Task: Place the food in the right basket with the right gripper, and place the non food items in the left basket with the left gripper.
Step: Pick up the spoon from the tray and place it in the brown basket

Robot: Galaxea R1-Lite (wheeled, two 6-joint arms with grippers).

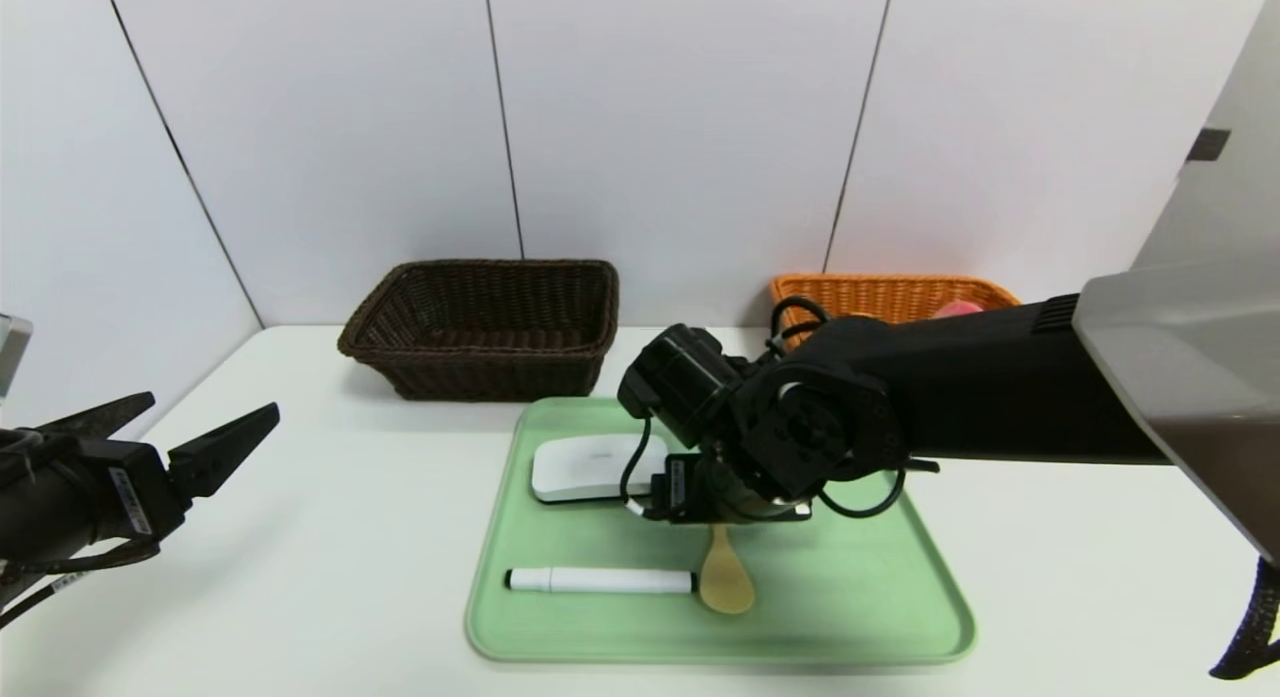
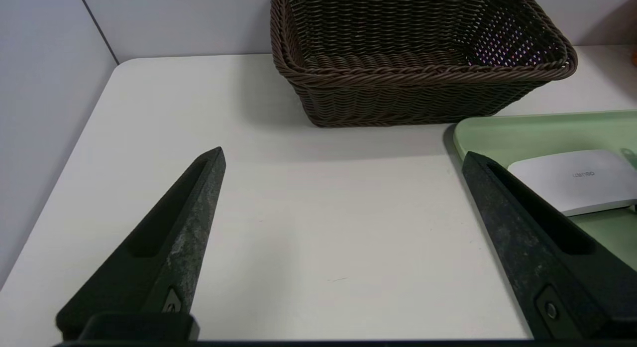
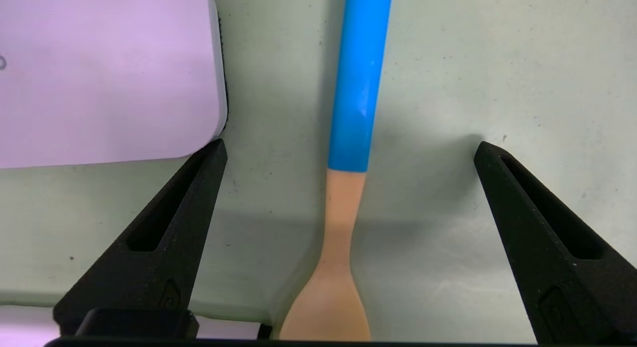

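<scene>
My right gripper (image 3: 349, 149) hangs open low over the green tray (image 3: 497, 63), one finger on either side of the yellow spoon (image 3: 356, 88) with the blue handle, not touching it. The white box (image 3: 99, 73) lies beside one fingertip. In the head view the right wrist hides the fingers and covers the spoon's (image 1: 725, 577) handle. The white box (image 1: 585, 467) and the white marker (image 1: 600, 580) lie on the tray (image 1: 850, 597). A pink bit of the peach (image 1: 962, 307) shows in the orange basket (image 1: 880, 292). The bun is hidden. My left gripper (image 1: 210, 412) waits open and empty at the left.
The dark brown basket (image 1: 480, 327) stands behind the tray's left corner, and the left wrist view shows nothing inside this basket (image 2: 418, 63). The left gripper (image 2: 343, 155) hovers over bare white table, with the tray's edge (image 2: 522, 133) and the white box (image 2: 577, 180) beside it.
</scene>
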